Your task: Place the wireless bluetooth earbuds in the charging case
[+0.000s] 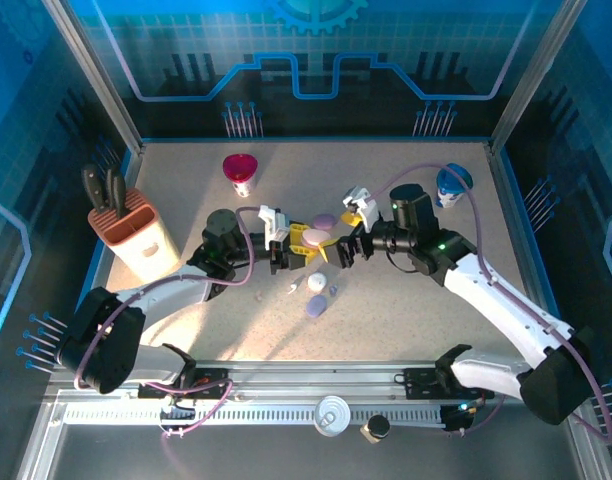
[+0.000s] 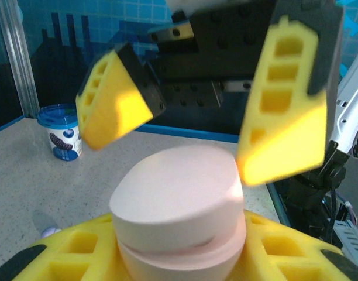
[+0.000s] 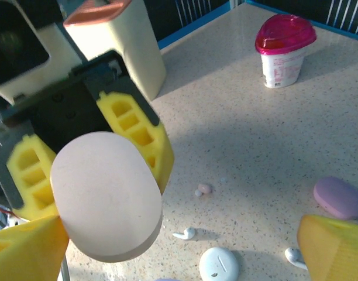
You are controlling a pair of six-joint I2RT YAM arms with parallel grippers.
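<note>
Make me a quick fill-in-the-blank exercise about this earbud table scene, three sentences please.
The left arm's fingers, ___ in colour, grip the pale oval case.
The right arm's fingers stand ___ over that case.
The cup near the right arm has a ___ lid.
Missing words: yellow, open, blue.

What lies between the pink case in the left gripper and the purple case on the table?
In the right wrist view: a tiny pinkish earbud piece on the table, between the pink case and the purple case; a white earbud lies nearby.
</note>
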